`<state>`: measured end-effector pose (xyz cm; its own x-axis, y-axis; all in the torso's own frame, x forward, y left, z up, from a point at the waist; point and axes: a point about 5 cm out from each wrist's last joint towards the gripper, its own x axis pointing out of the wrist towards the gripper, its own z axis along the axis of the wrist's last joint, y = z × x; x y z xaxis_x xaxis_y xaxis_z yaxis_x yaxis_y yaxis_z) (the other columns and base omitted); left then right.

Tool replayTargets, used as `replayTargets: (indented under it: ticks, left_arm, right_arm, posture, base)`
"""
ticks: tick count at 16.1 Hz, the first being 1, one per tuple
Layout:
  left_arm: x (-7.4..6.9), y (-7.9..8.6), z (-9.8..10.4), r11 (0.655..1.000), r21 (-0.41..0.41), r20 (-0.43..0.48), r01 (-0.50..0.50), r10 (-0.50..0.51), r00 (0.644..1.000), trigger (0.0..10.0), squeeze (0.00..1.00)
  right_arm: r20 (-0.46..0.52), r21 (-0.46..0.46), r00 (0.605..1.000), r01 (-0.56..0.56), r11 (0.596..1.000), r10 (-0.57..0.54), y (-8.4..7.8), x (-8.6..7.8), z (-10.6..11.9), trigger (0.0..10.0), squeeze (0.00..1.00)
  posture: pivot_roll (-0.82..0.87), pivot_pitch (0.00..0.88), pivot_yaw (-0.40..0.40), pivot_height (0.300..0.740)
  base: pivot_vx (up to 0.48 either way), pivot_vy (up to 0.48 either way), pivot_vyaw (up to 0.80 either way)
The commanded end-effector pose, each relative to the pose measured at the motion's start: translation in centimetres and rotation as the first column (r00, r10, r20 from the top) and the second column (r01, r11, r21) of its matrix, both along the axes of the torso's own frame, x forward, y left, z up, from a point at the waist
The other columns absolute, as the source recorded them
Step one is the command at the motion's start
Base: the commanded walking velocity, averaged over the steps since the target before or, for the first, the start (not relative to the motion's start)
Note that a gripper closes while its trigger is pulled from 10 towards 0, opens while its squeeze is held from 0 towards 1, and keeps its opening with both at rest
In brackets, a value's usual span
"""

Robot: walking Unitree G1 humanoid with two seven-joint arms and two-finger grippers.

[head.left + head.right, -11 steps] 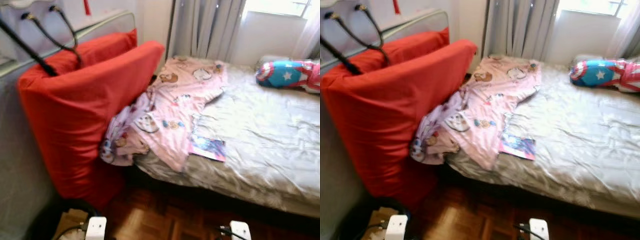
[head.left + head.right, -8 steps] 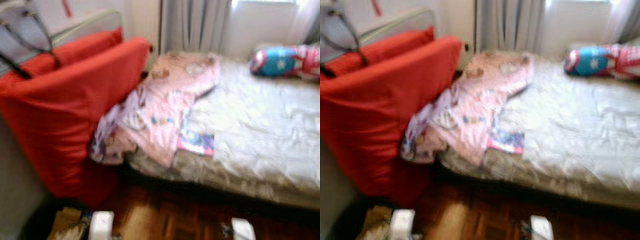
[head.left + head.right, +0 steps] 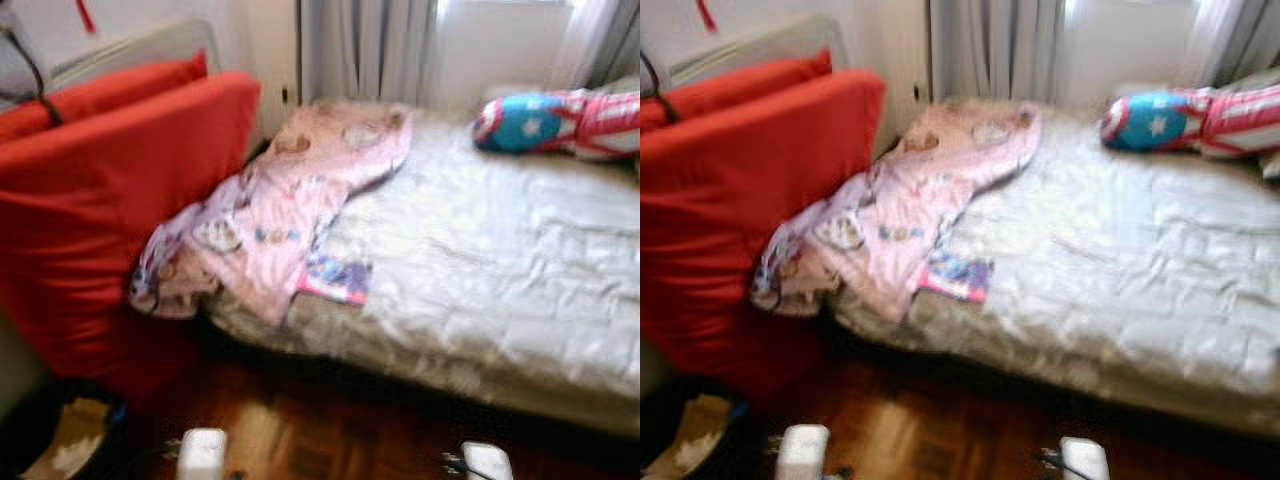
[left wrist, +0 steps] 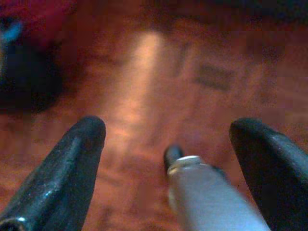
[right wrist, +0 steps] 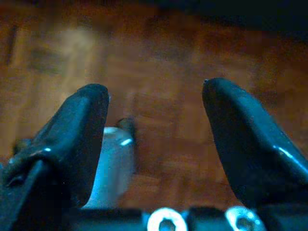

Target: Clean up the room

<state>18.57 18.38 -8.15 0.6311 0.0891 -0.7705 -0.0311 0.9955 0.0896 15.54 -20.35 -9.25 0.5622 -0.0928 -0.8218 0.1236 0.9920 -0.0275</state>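
Wooden parquet floor (image 3: 330, 440) lies nearest us; both arms hang idle above it, left claw (image 4: 168, 144) and right claw (image 5: 154, 125) each spread wide and holding nothing. Farther on, at eleven o'clock, a pink blanket (image 3: 270, 210) slumps off the bed (image 3: 500, 270) against a red cushion (image 3: 110, 200), beside a small book (image 3: 335, 280). We judge we are turning to the right; next we must close in and reach the blanket.

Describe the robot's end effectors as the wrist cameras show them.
Each has two long, glossy black fingers, broad at the base and rounded at the tip. The left end effector and the right end effector look alike. Silver screws sit at the right one's base.
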Motion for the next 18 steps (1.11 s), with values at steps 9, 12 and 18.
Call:
replayTargets:
  ticks: [9,12,18]
  left_arm:
    - [0.06,0.88,0.14,1.000,0.031,0.000,0.001,-0.001,1.000,10.0,0.00]
    - [0.11,0.87,0.16,1.000,0.030,0.001,-0.001,0.001,1.000,10.0,0.00]
    - [0.30,0.79,0.21,1.000,0.031,-0.005,0.002,-0.002,1.000,10.0,0.00]
  right_arm:
    - [0.005,0.018,1.000,-0.030,0.999,0.029,1.12,0.24,-0.06,10.0,0.00]
    - [0.005,0.017,1.000,-0.028,0.999,0.028,1.00,0.18,-0.07,10.0,0.00]
    - [0.004,0.013,0.999,-0.033,0.999,0.033,1.02,0.38,0.00,10.0,0.00]
  posture:
    - [-0.08,0.000,-0.001,0.740]
    - [-0.07,0.000,-0.005,0.740]
    - [-0.07,0.000,-0.006,0.740]
  base:
    - [0.000,-0.480,0.00]
    - [0.000,-0.480,0.00]
    - [0.000,-0.178,0.00]
